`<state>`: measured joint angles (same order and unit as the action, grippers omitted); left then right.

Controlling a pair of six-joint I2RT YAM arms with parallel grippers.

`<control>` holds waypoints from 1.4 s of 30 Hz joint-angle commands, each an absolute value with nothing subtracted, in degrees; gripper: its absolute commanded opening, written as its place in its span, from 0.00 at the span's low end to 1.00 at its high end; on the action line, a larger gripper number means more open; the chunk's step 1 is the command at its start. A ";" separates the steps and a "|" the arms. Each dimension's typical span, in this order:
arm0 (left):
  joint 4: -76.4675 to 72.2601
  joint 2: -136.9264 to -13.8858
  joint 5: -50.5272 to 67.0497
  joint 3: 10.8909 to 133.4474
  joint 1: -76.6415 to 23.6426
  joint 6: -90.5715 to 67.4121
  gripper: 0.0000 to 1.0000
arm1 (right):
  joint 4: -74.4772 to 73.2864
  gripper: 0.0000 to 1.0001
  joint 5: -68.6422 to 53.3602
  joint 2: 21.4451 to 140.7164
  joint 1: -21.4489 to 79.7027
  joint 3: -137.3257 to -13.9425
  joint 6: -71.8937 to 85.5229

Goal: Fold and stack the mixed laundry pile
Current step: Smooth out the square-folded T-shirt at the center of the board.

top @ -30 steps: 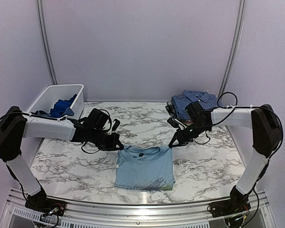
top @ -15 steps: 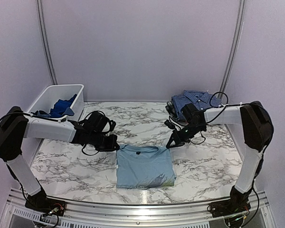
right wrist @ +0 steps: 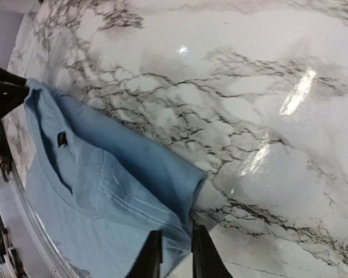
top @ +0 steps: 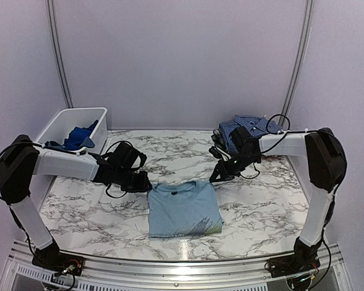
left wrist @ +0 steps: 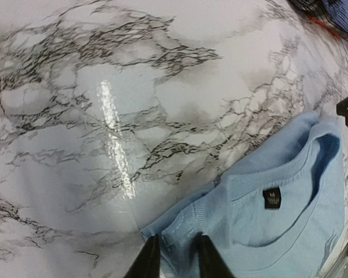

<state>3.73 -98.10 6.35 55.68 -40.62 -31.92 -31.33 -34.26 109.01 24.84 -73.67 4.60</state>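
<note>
Both barely parted, left claw [left wrist: 174, 263] and right claw [right wrist: 173, 255] straddle corners of the T-shirt [top: 183, 208].

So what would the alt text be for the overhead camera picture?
A folded light blue T-shirt lies on a marble table, the left gripper and right gripper at its far corners. A white bin holding blue cloth sits back-left; a stack topped by a checked shirt back-right.

— Can you read the label [left wrist: 272, 198] in the light blue T-shirt [left wrist: 278, 231]?
— No, too small. Both your wrist views crop its hem, and the bin [top: 79, 110] hides part of the royal blue garment [top: 79, 134].
</note>
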 commanded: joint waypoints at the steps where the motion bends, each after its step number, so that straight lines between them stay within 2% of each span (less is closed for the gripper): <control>1: 6.64 -99.71 2.97 57.87 -40.08 -31.99 0.39 | -31.74 0.36 -30.11 109.70 24.72 -77.10 5.55; 4: 6.85 -94.41 0.63 56.15 -40.08 -32.19 0.62 | -32.64 0.42 -29.11 104.33 24.48 -76.85 5.30; 6: 6.86 -90.30 0.29 54.41 -40.08 -31.81 0.71 | -32.92 0.42 -29.79 100.76 24.48 -75.75 5.25; 8: 6.77 -86.82 0.94 52.95 -40.23 -31.14 0.77 | -32.08 0.37 -33.13 97.57 24.78 -73.70 5.63; 11: 6.30 -84.48 4.09 51.77 -40.95 -30.03 0.78 | -29.34 0.28 -37.03 95.91 27.20 -70.58 6.45; 15: 0.92 -87.59 12.41 51.04 -42.41 -30.68 0.72 | -26.20 0.24 -41.68 100.08 30.10 -70.03 7.49; 23: -10.75 -101.69 16.95 52.57 -42.04 -37.24 0.52 | -16.55 0.22 -46.21 111.99 28.36 -69.40 10.43; 29: -7.72 -107.36 12.70 55.90 -37.90 -36.48 0.51 | -16.93 0.24 -44.08 118.71 25.04 -73.39 11.12; 32: -3.57 -105.73 10.26 57.90 -35.73 -33.15 0.56 | -20.16 0.29 -43.04 117.55 24.61 -77.70 10.95; 36: -0.19 -97.73 9.58 61.51 -37.55 -24.36 0.75 | -26.75 0.38 -39.41 111.07 24.56 -83.42 9.54; 39: 5.49 -93.89 4.47 64.46 -42.42 -16.31 0.82 | -30.16 0.45 -36.87 104.36 24.52 -84.11 9.27; 42: 8.53 -92.98 -1.83 66.70 -49.62 -10.15 0.83 | -32.13 0.48 -35.08 97.89 24.21 -80.83 10.10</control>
